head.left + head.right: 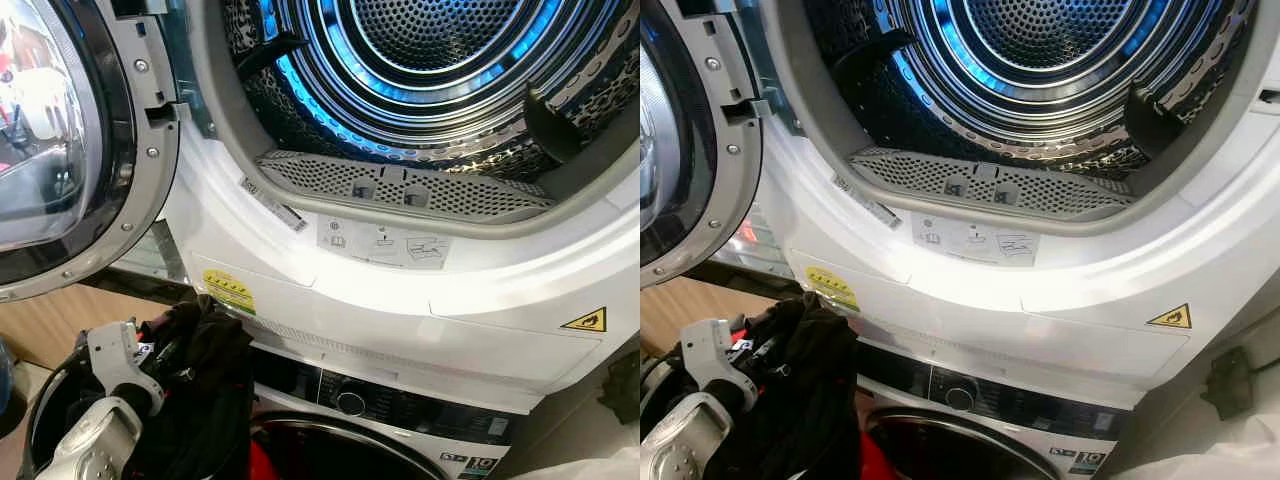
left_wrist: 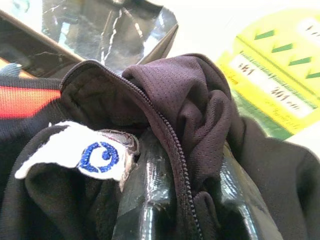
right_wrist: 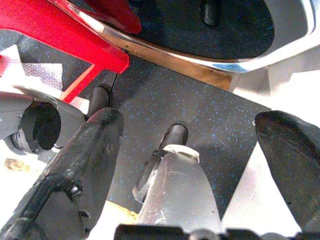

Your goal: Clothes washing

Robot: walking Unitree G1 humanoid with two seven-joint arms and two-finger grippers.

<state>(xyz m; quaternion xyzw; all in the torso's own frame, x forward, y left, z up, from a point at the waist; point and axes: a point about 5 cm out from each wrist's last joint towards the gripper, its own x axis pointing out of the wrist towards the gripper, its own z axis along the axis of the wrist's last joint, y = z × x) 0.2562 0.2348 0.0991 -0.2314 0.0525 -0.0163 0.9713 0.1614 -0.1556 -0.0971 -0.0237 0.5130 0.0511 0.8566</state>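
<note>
Gripping black jacket (image 2: 200, 110), left end effector (image 2: 190, 200) below dryer (image 1: 420, 290).

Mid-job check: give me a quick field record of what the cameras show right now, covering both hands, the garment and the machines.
left hand: shut on the black zip garment, held up below the open drum
right hand: open, hanging idle above the dark speckled floor
garment: black mesh fabric, zipper, white label with a blue logo
upper machine: door swung open to the left, drum lit blue, no clothes seen inside
lower machine: control dial below the upper machine
next step (guess): lift the garment into the drum
</note>
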